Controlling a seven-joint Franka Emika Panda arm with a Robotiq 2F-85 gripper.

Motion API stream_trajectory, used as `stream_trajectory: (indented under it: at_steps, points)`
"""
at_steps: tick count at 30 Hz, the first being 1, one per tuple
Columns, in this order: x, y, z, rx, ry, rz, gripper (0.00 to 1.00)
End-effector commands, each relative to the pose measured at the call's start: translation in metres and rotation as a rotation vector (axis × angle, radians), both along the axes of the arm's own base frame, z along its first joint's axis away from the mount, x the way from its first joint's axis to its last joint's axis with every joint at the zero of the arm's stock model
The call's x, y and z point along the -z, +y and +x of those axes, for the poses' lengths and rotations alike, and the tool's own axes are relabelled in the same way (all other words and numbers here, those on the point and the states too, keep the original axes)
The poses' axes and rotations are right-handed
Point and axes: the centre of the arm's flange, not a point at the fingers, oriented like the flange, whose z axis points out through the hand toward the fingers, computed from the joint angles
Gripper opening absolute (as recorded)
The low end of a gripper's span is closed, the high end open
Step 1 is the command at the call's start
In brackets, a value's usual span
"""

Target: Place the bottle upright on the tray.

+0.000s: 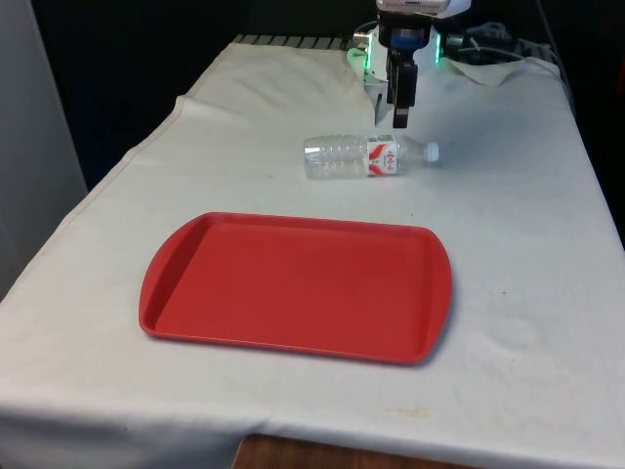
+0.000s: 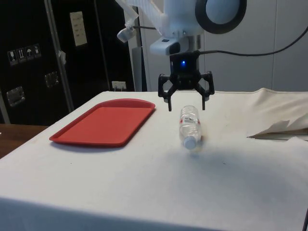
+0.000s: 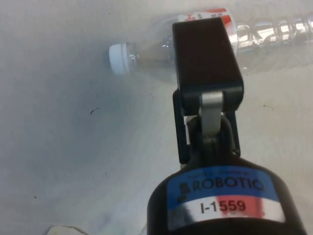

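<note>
While the clear, ribbed plastic water bottle [image 1: 366, 156] lies on its side on the white cloth, the task is at its start: nothing is on the tray yet.

Front view, bottle: white cap toward the front view's right, red-and-white label near the neck, apart from and beyond the flat red plastic tray [image 1: 296, 286], which has a raised rim.
Front view, gripper: the black two-finger gripper [image 1: 400, 117] hangs above the label end of the bottle, not touching it.

Side view, bottle: it lies [image 2: 189, 126] just beside the tray [image 2: 107, 121], cap pointing toward this camera.
Side view, jaws: the gripper [image 2: 186, 103] has its fingers spread wide apart, wider than the bottle, one tip to each side above it; they hold nothing.

Wrist view, bottle: the cap and neck [image 3: 142, 53] show past a black finger [image 3: 205, 54] that sits over the label.

Handling, judged: it looks empty, so light, thin-walled and easily dented, smooth and prone to roll or slip.
Where to grip, judged: across the labelled, stiffer section near the shoulder, gently, leaving room to tip it up onto its base.
</note>
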Motion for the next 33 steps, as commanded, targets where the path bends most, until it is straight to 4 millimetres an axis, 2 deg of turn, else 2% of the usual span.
stream_trajectory:
  at_steps: [1, 16, 24, 33]
  points:
    - [0.0, -0.002, 0.001, -0.003, -0.005, 0.0, 1.0]
    - [0.006, -0.015, 0.0, -0.002, 0.015, -0.002, 1.0]
    - [0.016, -0.018, 0.011, -0.016, 0.003, -0.014, 1.0]
    - [0.017, -0.018, 0.016, -0.02, 0.005, -0.019, 1.0]
